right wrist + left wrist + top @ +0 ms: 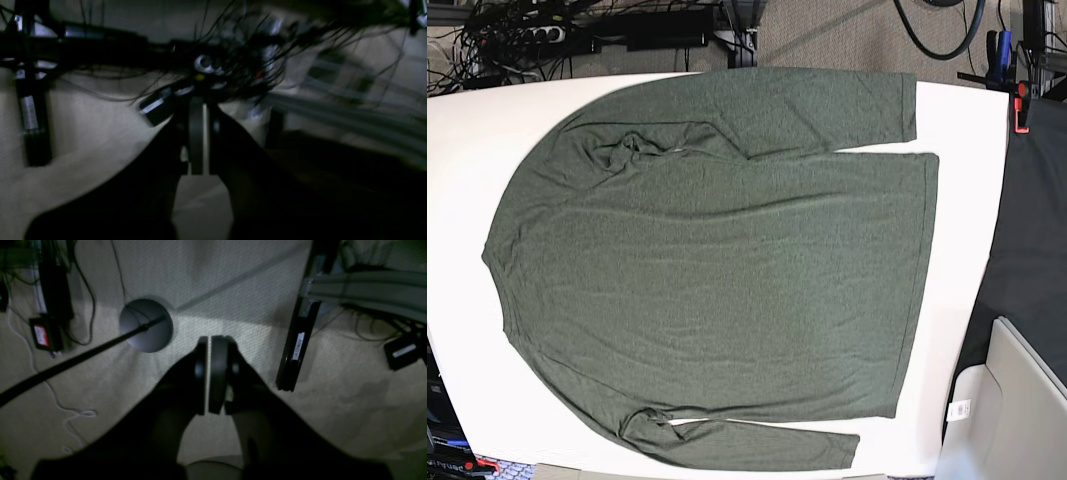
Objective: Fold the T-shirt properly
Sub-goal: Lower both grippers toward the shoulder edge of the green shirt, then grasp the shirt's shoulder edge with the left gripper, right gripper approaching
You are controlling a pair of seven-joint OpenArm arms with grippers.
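The T-shirt (717,260) is dark olive green and lies spread flat on the white table (962,200) in the base view. Its neck points left and its hem right. One long sleeve runs along the far edge, the other along the near edge. Neither arm shows in the base view. In the left wrist view my left gripper (208,340) is shut with nothing between its pads, hanging over beige carpet. My right gripper (205,103) is also shut and empty, facing a tangle of cables. The shirt appears in neither wrist view.
A round grey stand base (146,325) with a black pole and a black frame leg (297,346) stand on the carpet. Dark cables (233,60) hang on a rail. A black cloth (1032,230) and a pale bin (1017,400) sit right of the table.
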